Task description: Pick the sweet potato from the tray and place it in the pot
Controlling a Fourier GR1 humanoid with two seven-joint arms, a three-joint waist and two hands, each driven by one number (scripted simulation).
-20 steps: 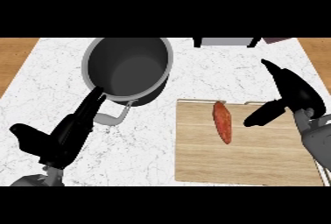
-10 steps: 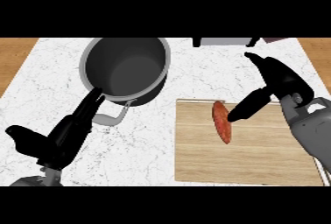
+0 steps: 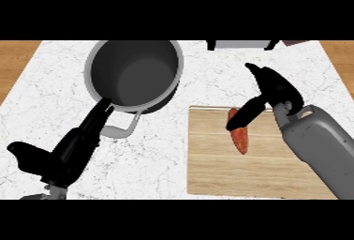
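The slim orange-red sweet potato (image 3: 240, 138) lies on the pale wooden tray (image 3: 221, 178), its upper end under the right hand's (image 3: 276, 89) spread, empty fingers; it looks stiff and light, best pinched mid-length; the grey metal pot (image 3: 135, 75) stands well left; the left hand (image 3: 59, 157) rests open.

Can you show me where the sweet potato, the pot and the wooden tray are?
sweet potato (image 3: 240, 138): head view, on its orange middle.
pot (image 3: 138, 79): head view, on its dark inside.
wooden tray (image 3: 221, 173): head view, on a bare part of the board.
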